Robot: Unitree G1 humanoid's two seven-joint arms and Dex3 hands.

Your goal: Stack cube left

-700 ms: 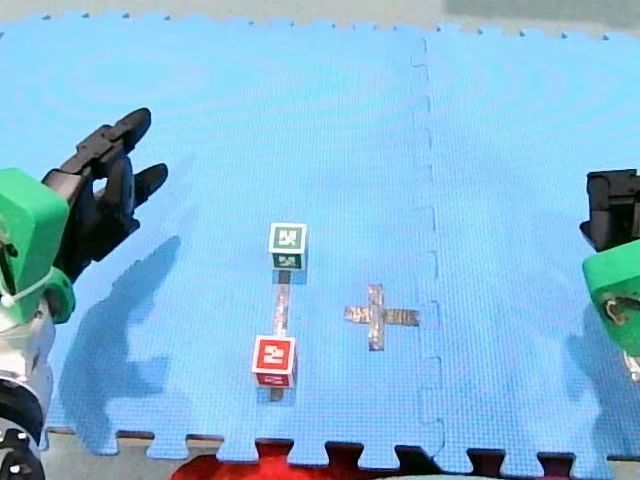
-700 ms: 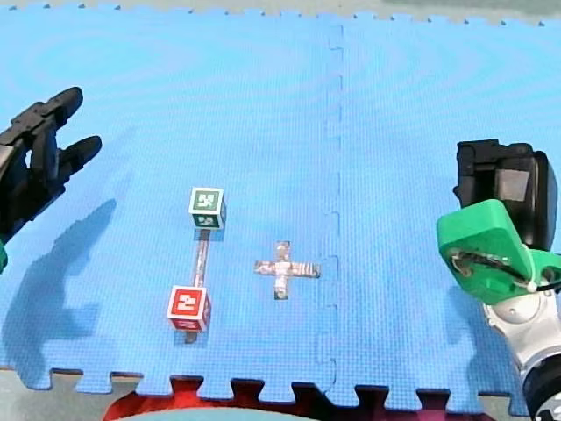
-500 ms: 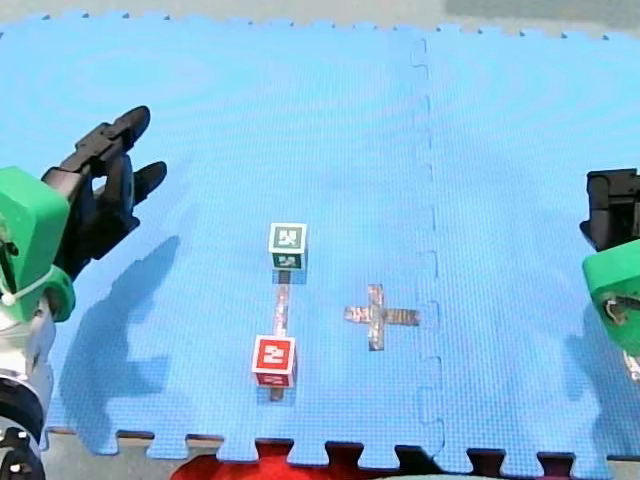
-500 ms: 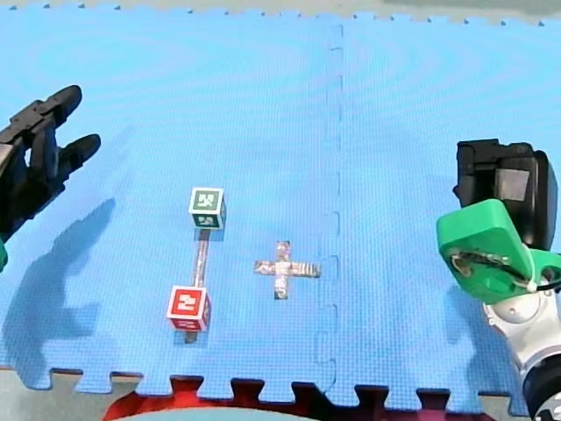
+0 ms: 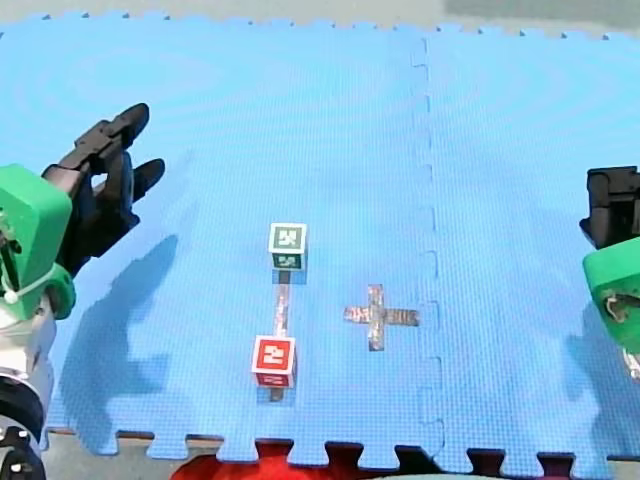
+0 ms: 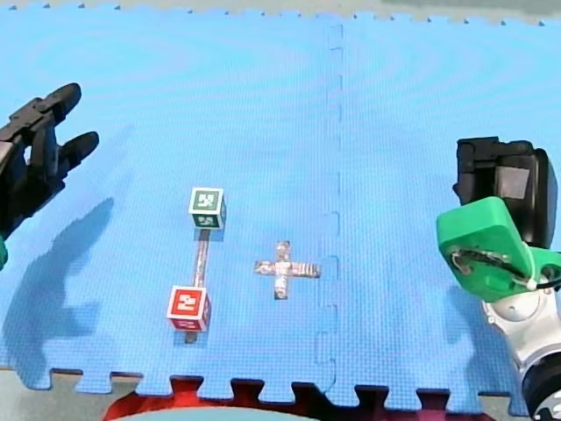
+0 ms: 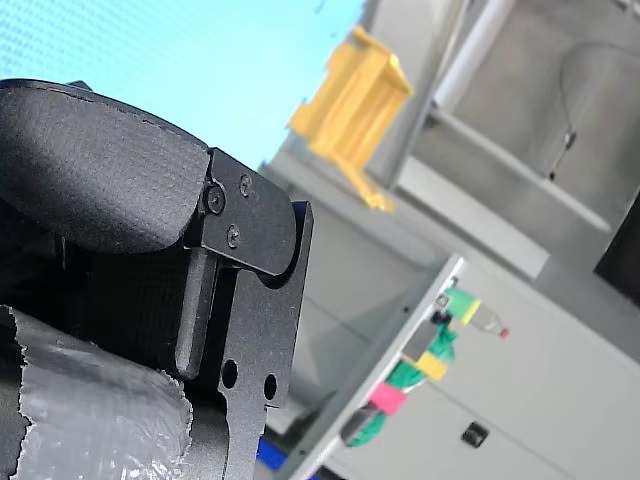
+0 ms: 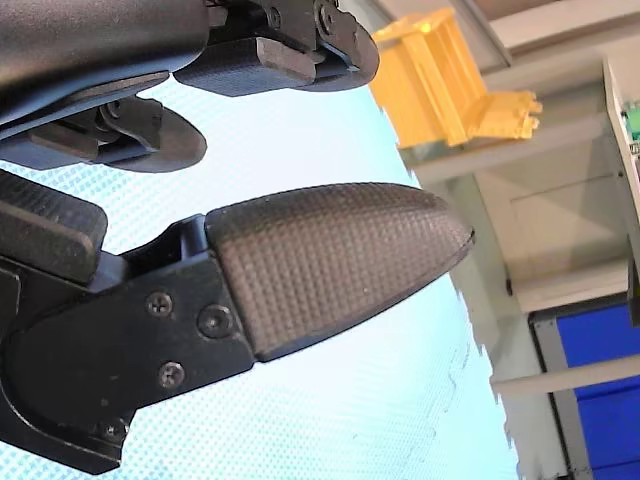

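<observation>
A green cube (image 5: 288, 246) with a white patterned top stands on the blue foam mat (image 5: 300, 110), a little left of centre. A red cube (image 5: 273, 361) with the same kind of marking stands nearer to me, close to the mat's front edge. The two cubes are apart, with a strip of grey tape (image 5: 283, 305) on the mat between them. My left hand (image 5: 105, 185) hovers well to the left of both cubes and holds nothing. My right hand (image 6: 501, 186) is at the far right of the mat, far from the cubes, holding nothing.
A cross of grey tape (image 5: 378, 316) is stuck to the mat just right of the cubes. A seam (image 5: 428, 200) between mat tiles runs front to back, right of the cross. Something red (image 5: 230, 468) shows beyond the mat's front edge.
My left hand has stayed where it was. The cubes and my right hand have not moved.
</observation>
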